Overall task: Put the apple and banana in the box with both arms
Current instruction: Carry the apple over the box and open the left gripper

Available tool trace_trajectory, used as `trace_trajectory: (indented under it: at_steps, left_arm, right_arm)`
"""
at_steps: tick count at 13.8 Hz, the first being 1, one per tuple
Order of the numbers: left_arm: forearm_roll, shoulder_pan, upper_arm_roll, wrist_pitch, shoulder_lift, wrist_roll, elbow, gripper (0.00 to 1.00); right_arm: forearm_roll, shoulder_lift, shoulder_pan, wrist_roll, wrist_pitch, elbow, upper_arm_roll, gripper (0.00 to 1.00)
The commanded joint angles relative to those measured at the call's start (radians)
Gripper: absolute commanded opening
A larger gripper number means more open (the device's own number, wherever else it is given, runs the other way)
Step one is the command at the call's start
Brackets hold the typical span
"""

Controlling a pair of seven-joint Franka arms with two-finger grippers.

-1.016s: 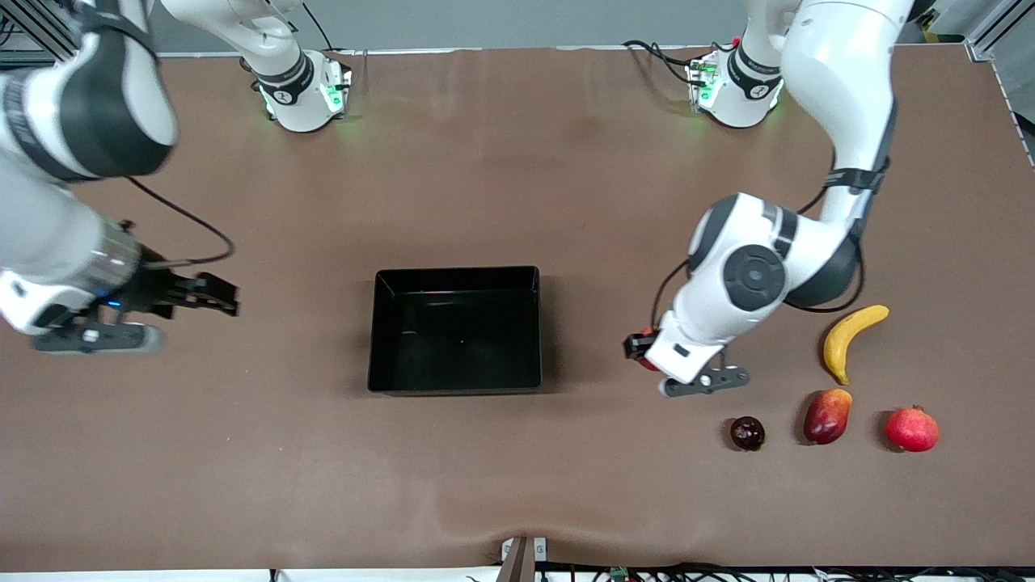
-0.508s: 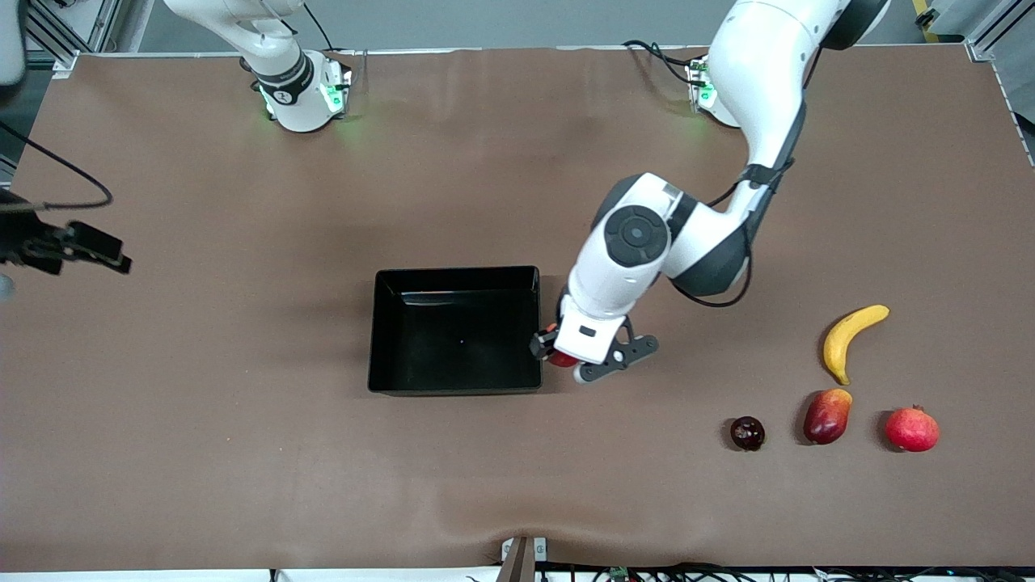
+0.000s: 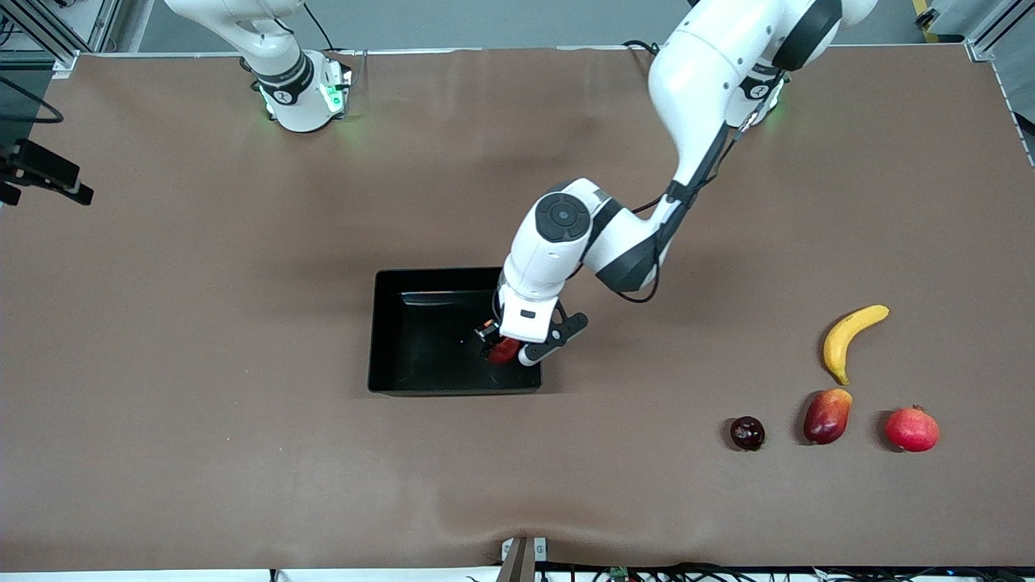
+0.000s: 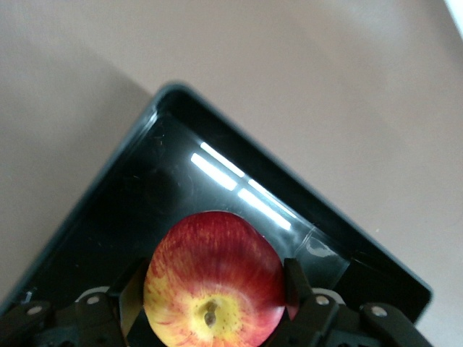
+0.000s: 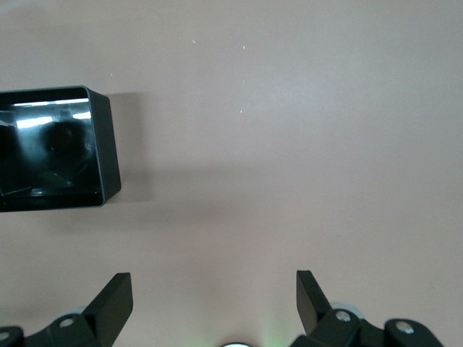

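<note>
Left gripper (image 4: pixel 211 318) pinches the apple (image 4: pixel 213 289) between its fingers, hanging over the black box (image 3: pixel 388 323), likely to release inside. Banana (image 3: pixel 851 339) lies well apart toward the left arm's end. Right gripper (image 5: pixel 213 303), fingers spread and empty, waits over bare table.

A: What lies toward the left arm's end of the table, well apart from the left claw (image 3: pixel 503 346)?

B: A dark plum (image 3: pixel 747 432), probably; then a mango (image 3: pixel 826 415) and pomegranate (image 3: pixel 911 429), all in a row.
</note>
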Motion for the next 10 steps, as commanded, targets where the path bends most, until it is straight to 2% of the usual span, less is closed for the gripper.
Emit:
trace_trajectory:
  at_steps: [1, 3, 6, 7, 8, 9, 10]
  left_arm:
    - [-0.018, -0.088, 0.081, 0.047, 0.054, -0.098, 0.038, 0.4]
    - [-0.018, -0.133, 0.124, 0.049, 0.085, -0.116, 0.038, 0.4]
    - [-0.016, -0.15, 0.13, 0.049, 0.097, -0.119, 0.035, 0.4]
    - [-0.013, -0.156, 0.13, 0.047, 0.1, -0.119, 0.032, 0.48]
    - [-0.01, -0.158, 0.13, 0.047, 0.1, -0.119, 0.031, 0.78]
    - [-0.006, -0.158, 0.131, 0.046, 0.097, -0.118, 0.029, 1.0]
    - [-0.005, -0.156, 0.134, 0.043, 0.09, -0.115, 0.029, 1.0]
  right_arm:
    - [-0.007, -0.057, -0.022, 0.0, -0.035, -0.059, 0.011, 1.0]
    - [-0.008, -0.062, -0.022, 0.0, -0.018, -0.077, 0.011, 1.0]
    - [-0.036, -0.07, -0.019, -0.001, 0.067, -0.134, 0.014, 1.0]
    - [-0.039, -0.073, -0.019, -0.004, 0.081, -0.143, 0.013, 1.0]
    - [-0.049, -0.068, -0.016, -0.006, 0.098, -0.142, 0.014, 1.0]
    - [-0.057, -0.068, -0.01, -0.006, 0.098, -0.139, 0.017, 1.0]
    - [-0.057, -0.068, -0.008, -0.001, 0.1, -0.137, 0.019, 1.0]
